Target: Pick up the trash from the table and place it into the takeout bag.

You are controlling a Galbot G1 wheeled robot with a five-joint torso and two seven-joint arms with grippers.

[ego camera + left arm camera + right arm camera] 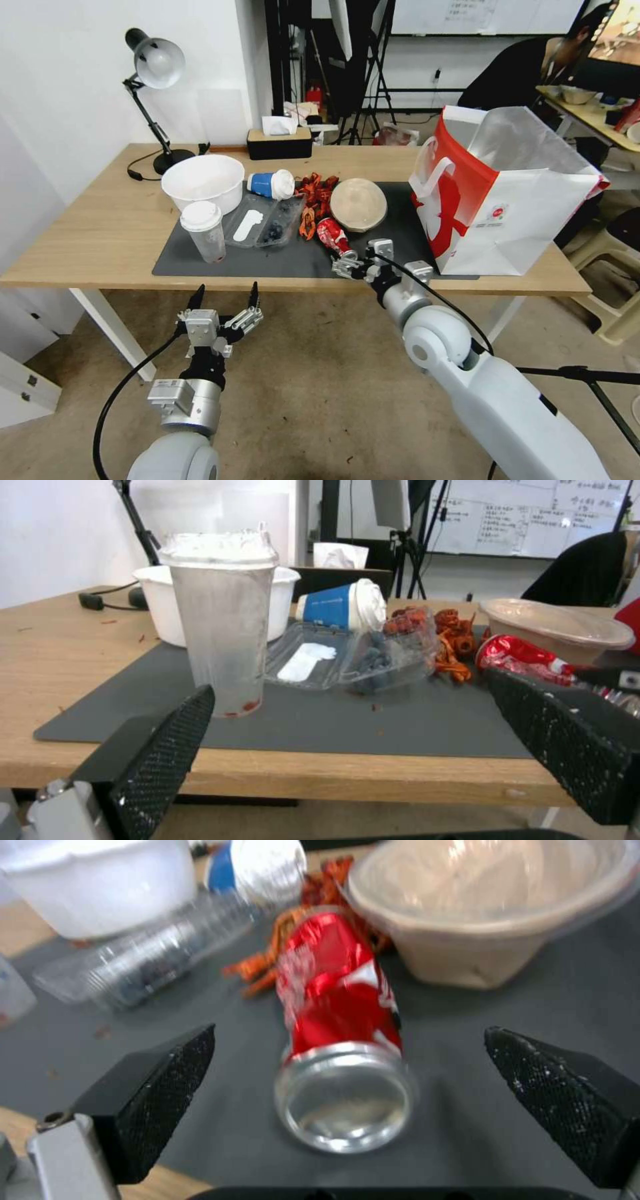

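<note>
**Reaching for the can**

Reaching over the near tabletop (80,233) edge with the right pincer (363,261), fingers (153,1090) spread wide to either side of the can (340,1005), not touching it. Lying on its side on the grey mat (280,257), silver base toward the pincer, just beside the beige container (359,203). Standing at the mat's right end, well taller than the rest: the bag (507,200), mouth open. Hovering in front of the tabletop edge, the left pincer (225,300), also spread wide and holding nothing, facing the lidded cup (223,620).
</note>
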